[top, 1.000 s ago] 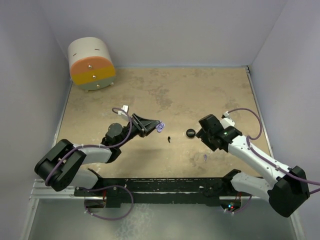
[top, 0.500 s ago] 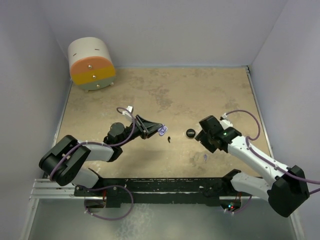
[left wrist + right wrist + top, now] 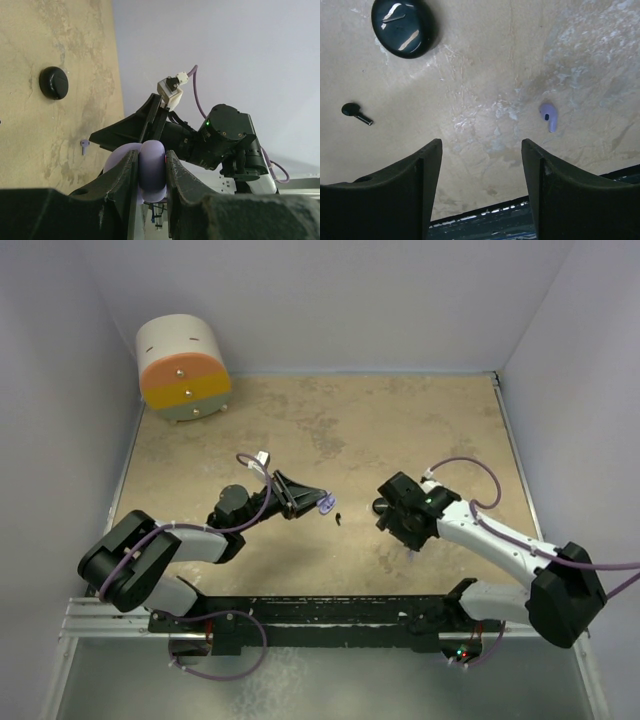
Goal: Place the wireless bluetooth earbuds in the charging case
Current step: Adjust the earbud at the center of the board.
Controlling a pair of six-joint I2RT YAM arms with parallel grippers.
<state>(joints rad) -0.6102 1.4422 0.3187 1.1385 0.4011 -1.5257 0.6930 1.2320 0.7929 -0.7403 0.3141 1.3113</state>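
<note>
The right hand [image 3: 481, 145] has swung in toward the middle of the mottled tan worktop [image 3: 420, 430] and now hovers released and empty above the small pale lavender stemmed earbud [image 3: 548, 116] lying near the near edge, so a pickup looks next. The left hand [image 3: 322, 503] stays clenched on the rounded lavender charging case [image 3: 151, 170], held aloft mid-worktop. A tiny black stemmed earbud [image 3: 356, 112] and a glossy black round disc [image 3: 403, 27] lie close by, and neither blocks the descent.

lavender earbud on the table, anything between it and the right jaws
Nothing visible. The lavender earbud lies on bare table just beside the right gripper, whose jaws stand open; the black earbud and black disc lie off to the other side.
</note>
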